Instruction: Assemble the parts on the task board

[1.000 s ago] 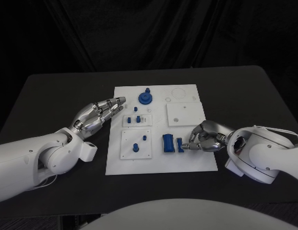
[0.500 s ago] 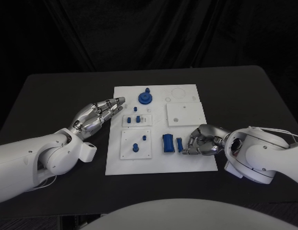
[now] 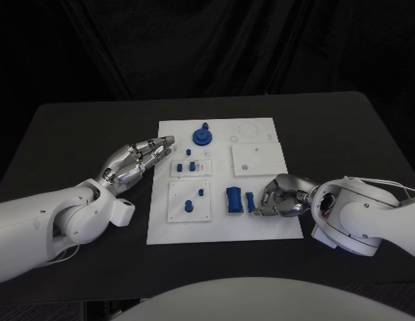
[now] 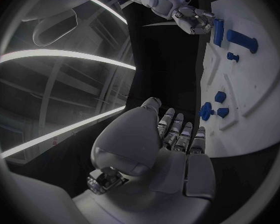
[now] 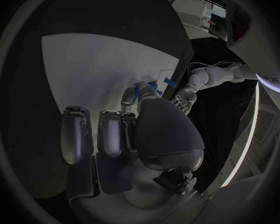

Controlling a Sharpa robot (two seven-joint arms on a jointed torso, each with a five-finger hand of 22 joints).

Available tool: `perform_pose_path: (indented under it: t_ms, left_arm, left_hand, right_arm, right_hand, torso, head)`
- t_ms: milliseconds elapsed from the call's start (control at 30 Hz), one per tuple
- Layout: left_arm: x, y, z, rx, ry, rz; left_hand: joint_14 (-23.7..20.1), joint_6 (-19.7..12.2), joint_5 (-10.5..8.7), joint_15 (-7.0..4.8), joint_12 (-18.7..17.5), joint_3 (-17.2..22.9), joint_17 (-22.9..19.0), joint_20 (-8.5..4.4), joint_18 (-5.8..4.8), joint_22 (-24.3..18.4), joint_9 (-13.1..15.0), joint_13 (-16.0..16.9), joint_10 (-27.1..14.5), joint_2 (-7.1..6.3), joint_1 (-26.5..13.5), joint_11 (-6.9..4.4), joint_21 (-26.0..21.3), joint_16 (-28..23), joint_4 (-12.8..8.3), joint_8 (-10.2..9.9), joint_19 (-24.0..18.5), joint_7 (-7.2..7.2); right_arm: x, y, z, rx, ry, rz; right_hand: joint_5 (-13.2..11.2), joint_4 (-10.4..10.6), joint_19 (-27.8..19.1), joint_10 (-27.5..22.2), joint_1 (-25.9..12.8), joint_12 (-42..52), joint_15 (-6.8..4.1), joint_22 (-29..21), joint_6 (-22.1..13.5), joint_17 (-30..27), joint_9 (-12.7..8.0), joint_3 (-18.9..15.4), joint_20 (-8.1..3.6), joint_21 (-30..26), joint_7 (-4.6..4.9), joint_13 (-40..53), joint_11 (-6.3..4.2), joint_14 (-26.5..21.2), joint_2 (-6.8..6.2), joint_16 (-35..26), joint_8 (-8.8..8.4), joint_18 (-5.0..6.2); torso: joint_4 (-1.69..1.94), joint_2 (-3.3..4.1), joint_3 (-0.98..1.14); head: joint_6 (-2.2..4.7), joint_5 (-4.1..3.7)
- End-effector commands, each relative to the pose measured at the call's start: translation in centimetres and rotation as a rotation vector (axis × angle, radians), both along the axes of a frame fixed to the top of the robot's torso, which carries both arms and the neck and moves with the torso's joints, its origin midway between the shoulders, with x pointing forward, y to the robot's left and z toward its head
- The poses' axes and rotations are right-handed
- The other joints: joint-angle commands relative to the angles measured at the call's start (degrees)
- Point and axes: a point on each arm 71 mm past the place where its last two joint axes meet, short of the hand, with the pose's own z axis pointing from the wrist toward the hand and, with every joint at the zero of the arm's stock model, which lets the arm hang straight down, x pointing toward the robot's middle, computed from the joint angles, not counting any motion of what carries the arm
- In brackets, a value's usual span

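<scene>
Reaching onto the near right of the white board, the right hand curls its fingers around a small blue peg beside a larger blue block; whether it truly pinches the peg cannot be told. The left hand hovers at the board's left edge, fingers straight and together, holding nothing. The step looks like picking the peg up; next it must be lifted and carried to a socket on the desk's board.

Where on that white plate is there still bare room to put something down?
The task board is bare along its near edge, below the small blue pieces, and in its far right corner. The middle is crowded: blue parts sit beside the right hand, and the left hand lies at the left edge.
</scene>
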Motion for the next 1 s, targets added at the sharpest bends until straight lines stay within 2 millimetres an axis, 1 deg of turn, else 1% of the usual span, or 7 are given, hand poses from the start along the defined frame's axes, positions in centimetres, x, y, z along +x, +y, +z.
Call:
perform_pose_path:
  t_ms: [33,200,467,600,667,800,1000]
  left_arm:
    - [-0.11,-0.12,0.21,-0.033,-0.025,-0.01]
    - [-0.11,-0.11,0.18,-0.033,-0.024,-0.011]
    - [-0.12,-0.14,0.15,-0.033,-0.022,-0.012]
    - [-0.12,-0.18,0.13,-0.032,-0.02,-0.014]
    - [-0.12,-0.18,0.12,-0.032,-0.02,-0.014]
    - [-0.13,-0.17,0.11,-0.032,-0.019,-0.015]
    - [-0.13,-0.18,0.09,-0.032,-0.017,-0.016]
  left_hand:
    - [0.01,0.21,0.26,0.32,0.27,0.45,0.06,0.52,0.27,-0.1,0.04,0.09,0.18,-0.02,0.56,0.3,-0.19,0.24,0.0,0.19,0.05,2.42]
    - [0.01,0.21,0.26,0.32,0.27,0.45,0.06,0.52,0.27,-0.1,0.04,0.09,0.18,-0.02,0.56,0.3,-0.19,0.24,0.0,0.19,0.05,2.42]
    - [0.01,0.21,0.26,0.32,0.27,0.45,0.06,0.52,0.27,-0.1,0.04,0.09,0.18,-0.02,0.56,0.3,-0.19,0.24,0.0,0.19,0.05,2.42]
    - [0.01,0.23,0.28,0.34,0.3,0.53,0.06,0.53,0.27,-0.1,0.04,0.09,0.22,-0.01,0.57,0.35,-0.19,0.25,-0.01,0.2,0.05,2.45]
    - [0.01,0.23,0.28,0.34,0.3,0.53,0.06,0.53,0.27,-0.1,0.04,0.09,0.22,-0.01,0.57,0.35,-0.19,0.25,-0.01,0.2,0.05,2.45]
    - [0.01,0.23,0.28,0.34,0.3,0.53,0.06,0.53,0.27,-0.1,0.04,0.09,0.22,-0.01,0.57,0.35,-0.19,0.25,-0.01,0.2,0.05,2.45]
    - [0.02,0.34,0.34,0.36,0.38,0.65,0.06,0.54,0.26,-0.1,0.06,0.1,0.3,0.02,0.58,0.4,-0.19,0.3,-0.03,0.22,0.05,2.5]
  right_arm:
    - [0.03,-0.17,-0.18,-0.019,0.004,-0.02]
    - [0.12,-0.15,-0.24,-0.022,0.006,-0.021]
    - [0.26,-0.24,-0.42,-0.035,0.016,-0.02]
    - [0.26,-0.25,-0.56,-0.046,0.03,-0.012]
    - [0.26,-0.22,-0.61,-0.05,0.035,-0.007]
    - [0.27,-0.1,-0.71,-0.056,0.044,0.004]
    - [0.31,0.07,-0.82,-0.061,0.052,0.017]
  right_hand:
    - [0.17,0.5,3.18,5.97,-0.08,0.15,-0.37,12.69,-0.41,6.25,0.14,-0.01,-0.3,-0.27,-0.08,15.07,-0.33,4.4,0.85,-0.32,0.28,0.44]
    - [-0.25,0.59,3.19,5.97,-0.16,0.15,-0.4,12.7,-0.25,6.24,0.32,-0.01,-0.33,-0.26,-0.16,15.07,-0.39,4.4,1.21,-0.32,0.45,0.44]
    - [-1.64,0.53,3.17,5.97,0.0,0.15,-0.55,12.68,0.11,6.2,0.75,0.08,-0.45,-0.33,-0.41,15.07,-0.59,4.4,2.32,-0.35,0.75,0.46]
    - [-1.74,0.26,3.17,5.97,0.62,0.15,-0.63,12.68,0.24,6.11,0.86,0.26,-0.52,-0.35,-0.54,15.07,-0.7,4.38,2.61,-0.39,0.78,0.46]
    - [-0.99,-0.38,3.15,5.97,1.94,0.15,-0.75,12.66,0.17,5.98,0.93,0.6,-0.63,-0.39,-0.67,15.07,-0.82,4.36,2.77,-0.45,0.62,0.47]
    - [0.11,-1.6,3.11,5.97,4.13,0.15,-0.85,12.64,0.02,5.91,0.97,0.94,-0.75,-0.49,-0.74,15.07,-0.89,4.35,2.45,-0.49,0.26,0.49]
    - [-0.54,-2.78,3.07,5.97,5.97,0.15,-0.83,12.61,0.16,5.78,0.94,0.9,-0.77,-0.61,-0.65,15.07,-0.8,4.32,1.66,-0.56,-0.08,0.5]
  torso:
    - [-0.03,0.0,0.0]
    - [-0.05,0.02,-0.06]
    - [0.07,-0.02,-0.04]
    - [0.05,-0.03,-0.02]
    - [0.04,-0.04,-0.03]
    - [-0.03,-0.04,-0.04]
    - [0.0,0.01,-0.06]
  head:
    - [0.0,0.13]
    - [0.0,0.19]
    - [0.0,0.12]
    - [0.0,0.18]
    - [0.0,0.23]
    - [0.0,0.31]
    - [0.0,0.27]
